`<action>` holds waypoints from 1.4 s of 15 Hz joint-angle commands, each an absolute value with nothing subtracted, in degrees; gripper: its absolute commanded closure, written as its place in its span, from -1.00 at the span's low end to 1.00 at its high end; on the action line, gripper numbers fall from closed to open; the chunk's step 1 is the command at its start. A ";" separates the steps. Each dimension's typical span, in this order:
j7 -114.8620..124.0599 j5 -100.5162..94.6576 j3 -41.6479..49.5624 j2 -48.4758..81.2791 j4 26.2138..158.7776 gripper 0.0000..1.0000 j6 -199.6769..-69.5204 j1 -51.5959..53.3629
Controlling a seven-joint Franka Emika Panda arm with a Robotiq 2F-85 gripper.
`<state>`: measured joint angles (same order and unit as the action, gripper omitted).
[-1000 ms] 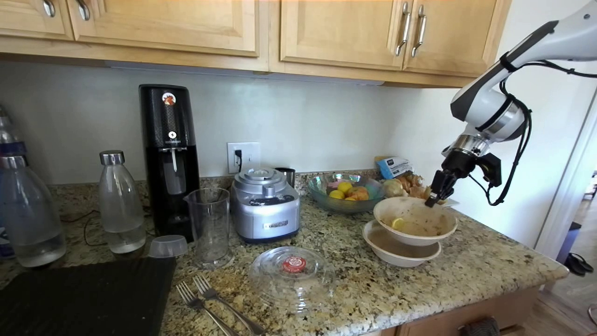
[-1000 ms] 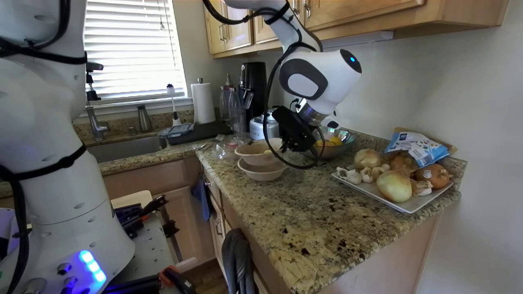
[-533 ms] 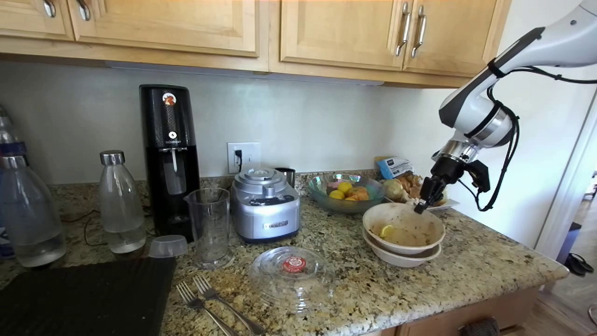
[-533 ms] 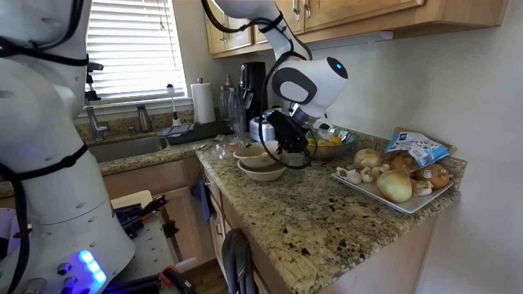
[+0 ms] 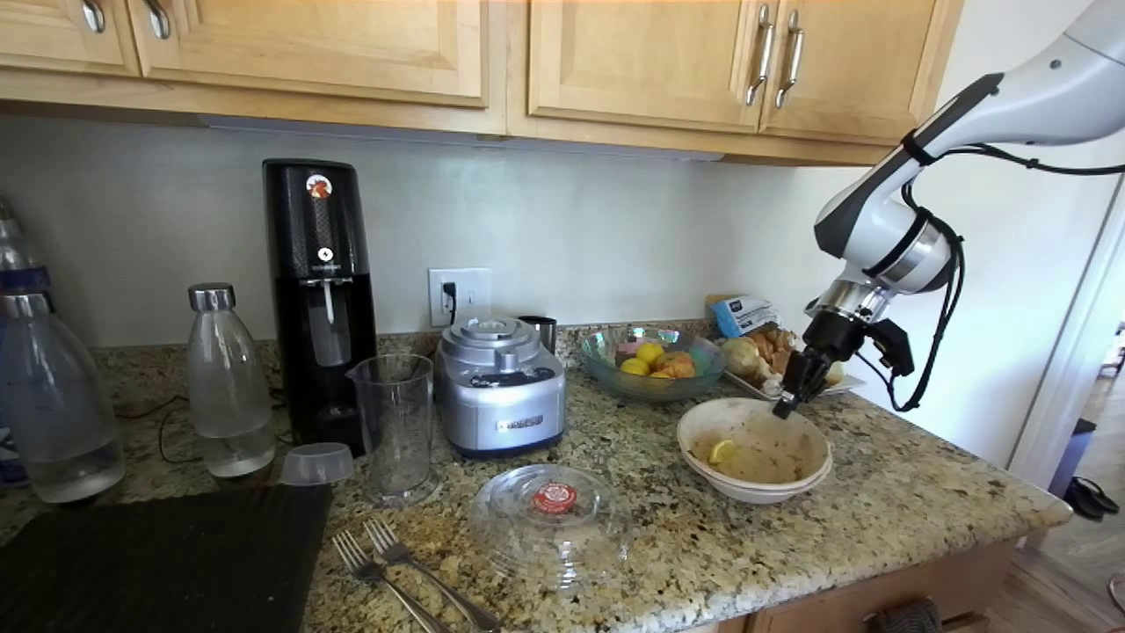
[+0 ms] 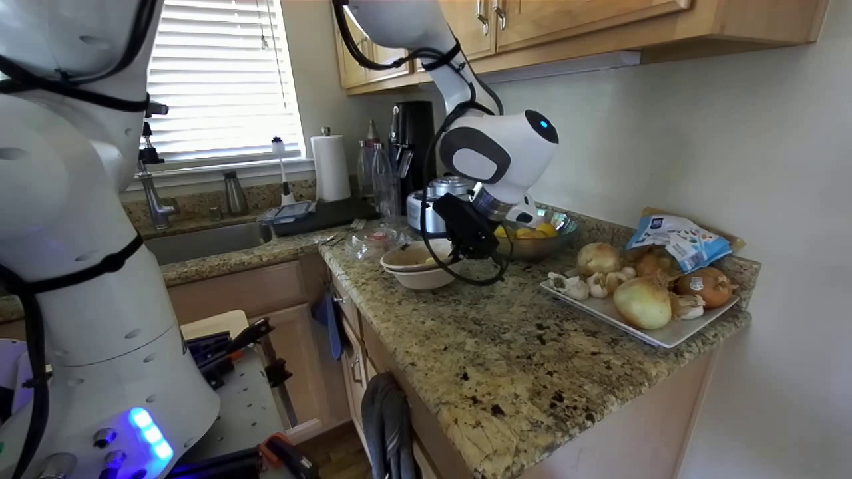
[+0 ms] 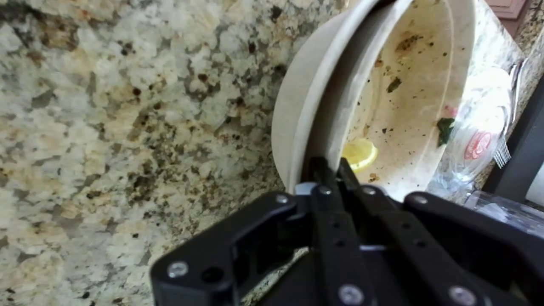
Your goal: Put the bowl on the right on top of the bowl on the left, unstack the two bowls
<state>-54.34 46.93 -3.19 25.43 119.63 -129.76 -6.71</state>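
Claw [image 7: 335, 166], black, two-fingered, pinching rim of pale tan-beige, round, shallow upper bowl [image 5: 747, 420]; one finger [image 7: 351, 179] on inner side, second finger down in gap between bowls

Upper bowl nested in matching pale tan-beige lower bowl [image 7: 295, 100], narrow gap between rims on claw side, cannot tell if fully seated

Lower bowl on speckled tan-and-black stone counter [image 6: 492, 372], between front and back edges, both bowls in both exterior views

In upper bowl: yellow lemon wedge [image 7: 359, 154], dark green scrap [image 7: 445, 129] at far rim, brown specks [image 7: 408, 42]

White-and-grey robot arm [image 5: 1019, 110] slanting down over counter

Along back edge: clear round glass bowl [image 5: 615, 378] with yellow-and-orange fruit [image 5: 674, 363], silver-grey food processor [image 5: 501, 413], tall black countertop machine [image 5: 316, 229]

Beside food processor: tall clear plastic jug [image 5: 395, 422]

Near back corner: white flat plate [image 6: 685, 328] of onions [image 6: 642, 304] and white garlic [image 6: 578, 289], blue-and-white printed bag [image 6: 672, 243] just behind

Near inner corner: clear plastic dome lid [image 5: 514, 519] with round red sticker [image 5: 554, 498], two metal forks [image 5: 439, 585] side by side, flat black board [image 5: 158, 563] near forks

Just beside black machine: clear bottle [image 5: 224, 387], silver cap, part filled
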 commanded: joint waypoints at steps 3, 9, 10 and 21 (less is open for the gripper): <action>-54.37 46.69 -3.30 24.45 119.96 0.41 -131.32 -7.01; -56.38 46.47 -2.64 22.35 120.68 -0.32 -130.82 -7.94; -56.78 46.53 -2.52 21.86 120.93 -0.43 -130.98 -8.06; -50.34 36.05 0.88 15.70 126.12 -1.00 -142.87 -7.02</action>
<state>-54.87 39.59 -0.09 19.60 121.43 -137.68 -7.69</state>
